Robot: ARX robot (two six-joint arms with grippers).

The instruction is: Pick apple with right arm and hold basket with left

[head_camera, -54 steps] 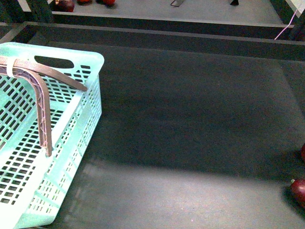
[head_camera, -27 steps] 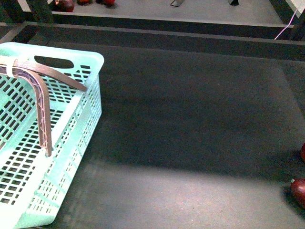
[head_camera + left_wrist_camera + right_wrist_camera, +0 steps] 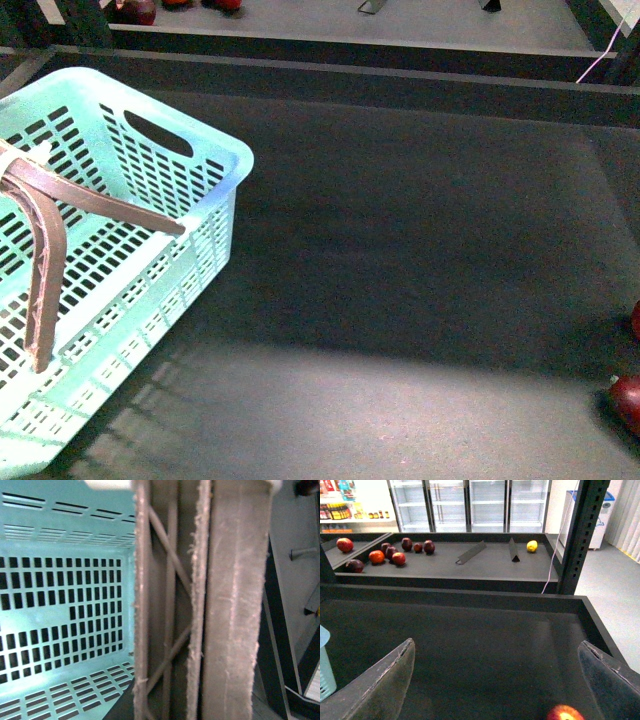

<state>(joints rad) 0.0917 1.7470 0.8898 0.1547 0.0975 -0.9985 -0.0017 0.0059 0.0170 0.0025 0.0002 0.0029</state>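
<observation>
My left fingers [image 3: 106, 483] show only as dark tips on either side of the basket handle [image 3: 235, 605], closed on it. The turquoise basket [image 3: 215, 160] sits tilted at the left of the dark desk [image 3: 420, 250]. My right fingers [image 3: 375, 685] are spread wide with nothing in them. The apple [image 3: 564, 713], bright red with a yellowish patch, lies on the desk between them, touching neither. A darker red fruit [image 3: 627, 400] sits at the desk's right edge.
</observation>
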